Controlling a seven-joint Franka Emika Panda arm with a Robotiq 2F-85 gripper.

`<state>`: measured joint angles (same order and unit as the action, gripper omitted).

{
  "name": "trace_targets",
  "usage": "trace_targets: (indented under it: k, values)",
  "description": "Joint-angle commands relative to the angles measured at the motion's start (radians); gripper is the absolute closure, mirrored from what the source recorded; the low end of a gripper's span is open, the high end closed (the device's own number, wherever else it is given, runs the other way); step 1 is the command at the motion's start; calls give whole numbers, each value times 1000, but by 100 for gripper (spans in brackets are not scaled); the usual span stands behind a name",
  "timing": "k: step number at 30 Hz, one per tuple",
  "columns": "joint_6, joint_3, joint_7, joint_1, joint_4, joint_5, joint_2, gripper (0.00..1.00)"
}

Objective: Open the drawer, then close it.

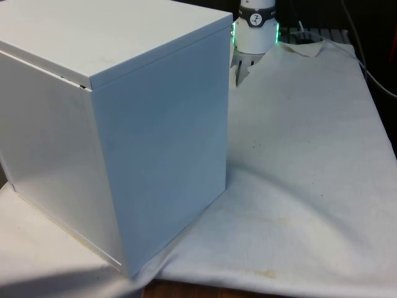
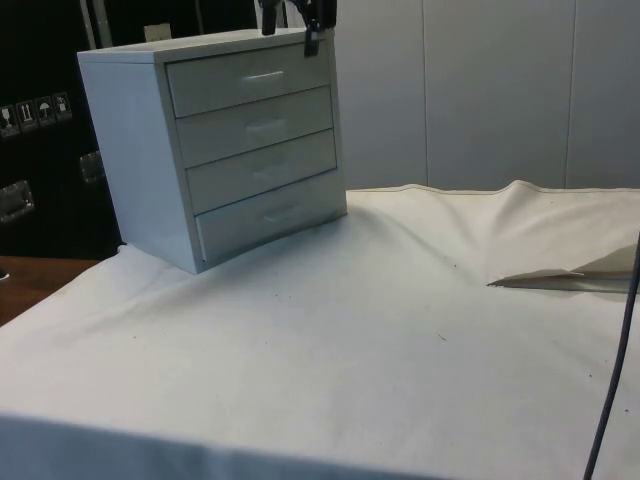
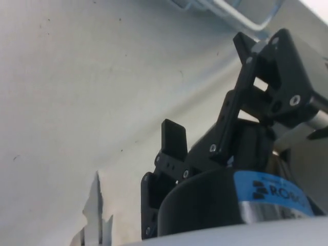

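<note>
The wide white cloth (image 2: 380,330) covering the table spreads over most of the side view, wrinkled into a raised fold toward three o'clock.

Next in bulk is the white box-shaped chest of four drawers (image 2: 215,150), standing on the cloth at about ten o'clock in the side view, its drawer fronts turned toward four o'clock. In the front view the same chest (image 1: 124,136) shows its blank back and side and takes up the nine o'clock half.

All four drawer fronts sit flush with the carcass. The white top drawer (image 2: 248,82), with its slim pale bar handle (image 2: 264,75), lies just under the chest's top edge.

The black two-finger gripper (image 2: 297,20) hangs at twelve o'clock in the side view, above the chest's upper front corner. The top drawer's handle is below it, toward seven o'clock from the fingertips, and apart from them. One dark fingertip (image 2: 313,38) dips just past the line of the chest's top edge, at the drawer-front side.

In the wrist view the gripper (image 3: 215,102) has its black fingers (image 3: 174,141) spread, with open air between them and nothing pinched. A curved metal handle (image 3: 246,18) shows beyond the fingertips at about one o'clock, clear of both fingers.
</note>
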<state>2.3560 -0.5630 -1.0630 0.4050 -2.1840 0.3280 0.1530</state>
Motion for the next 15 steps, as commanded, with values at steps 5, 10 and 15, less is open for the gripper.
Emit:
trace_targets:
  k: [5,10,15]
  values:
    - [51,1,29,-5,-8,38,-17,0]
    - [89,-2,65,-7,-14,63,-35,0]
    - [115,-5,92,-7,-20,74,-45,0]
